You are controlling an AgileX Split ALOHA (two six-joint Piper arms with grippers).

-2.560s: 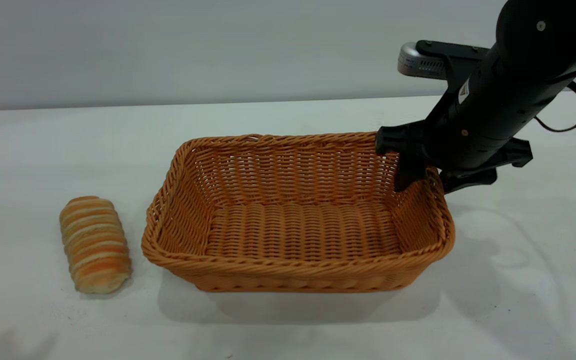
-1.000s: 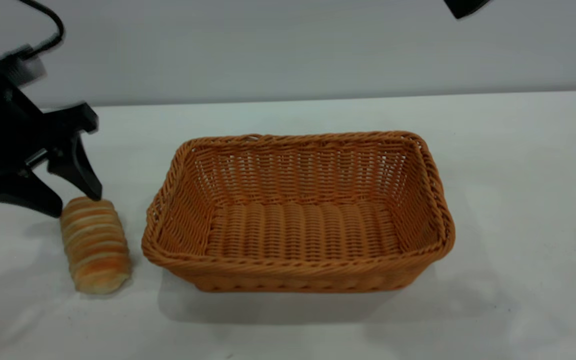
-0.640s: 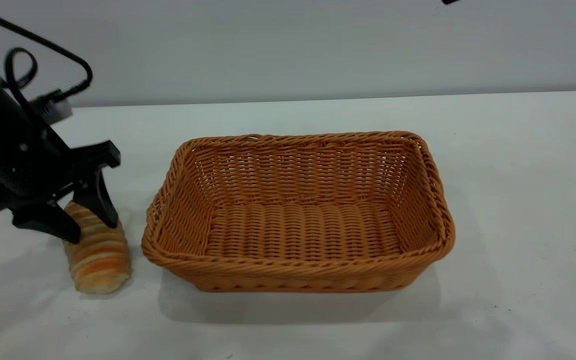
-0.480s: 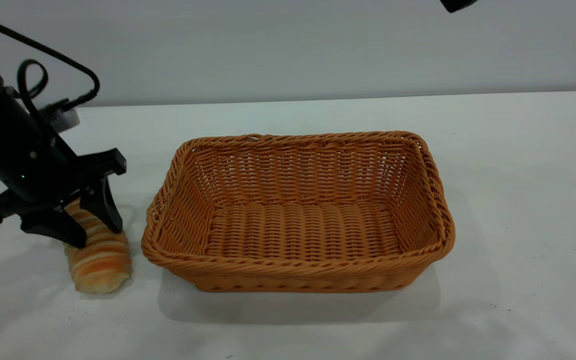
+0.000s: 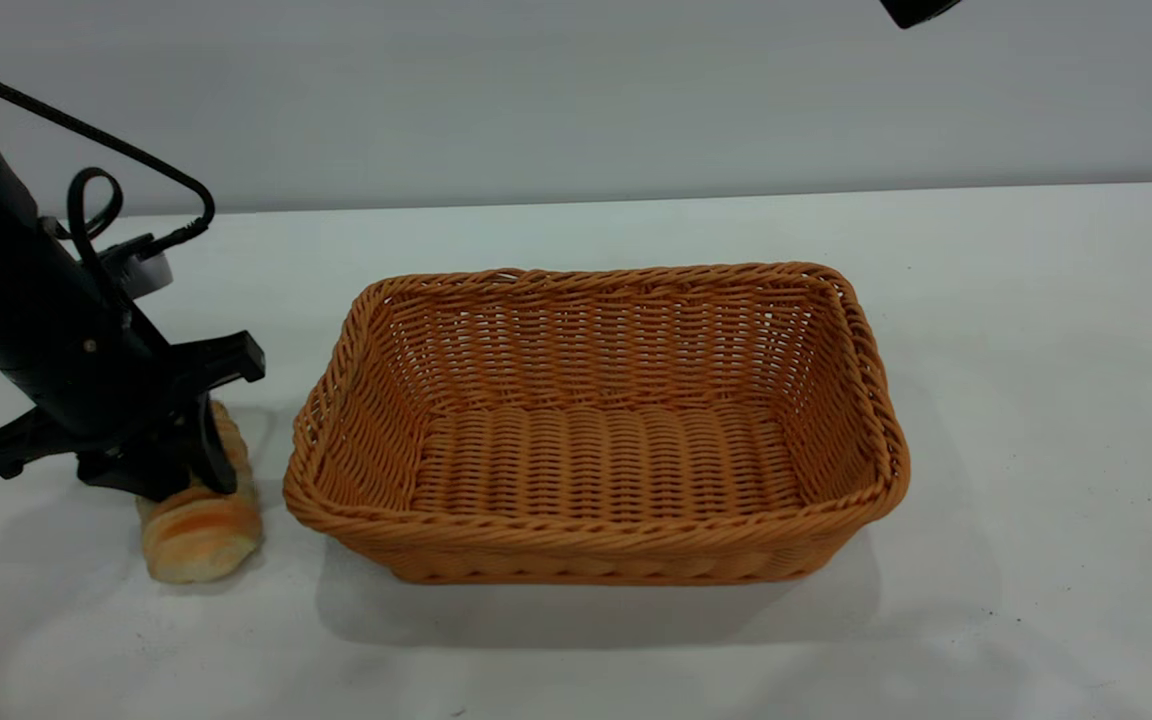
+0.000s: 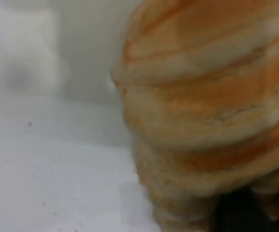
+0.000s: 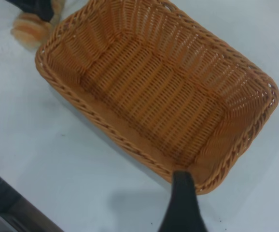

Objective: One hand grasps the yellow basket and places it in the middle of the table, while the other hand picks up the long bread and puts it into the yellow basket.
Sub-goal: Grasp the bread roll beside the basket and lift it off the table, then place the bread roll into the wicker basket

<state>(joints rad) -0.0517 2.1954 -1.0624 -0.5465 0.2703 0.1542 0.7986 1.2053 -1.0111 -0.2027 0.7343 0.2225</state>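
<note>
White table (image 5: pixel 1036 330) is carrying the yellow basket (image 5: pixel 596 540) at frame centre; at lower left the left gripper (image 5: pixel 181 478) is pinching the long bread (image 5: pixel 201 530), which is resting on the table, so lifting should be slow and level, clearing the near rim.

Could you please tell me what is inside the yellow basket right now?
Nothing shows inside the basket: its woven bottom is bare in both views. The bread lies outside on the table, with the left gripper down over it.
</note>
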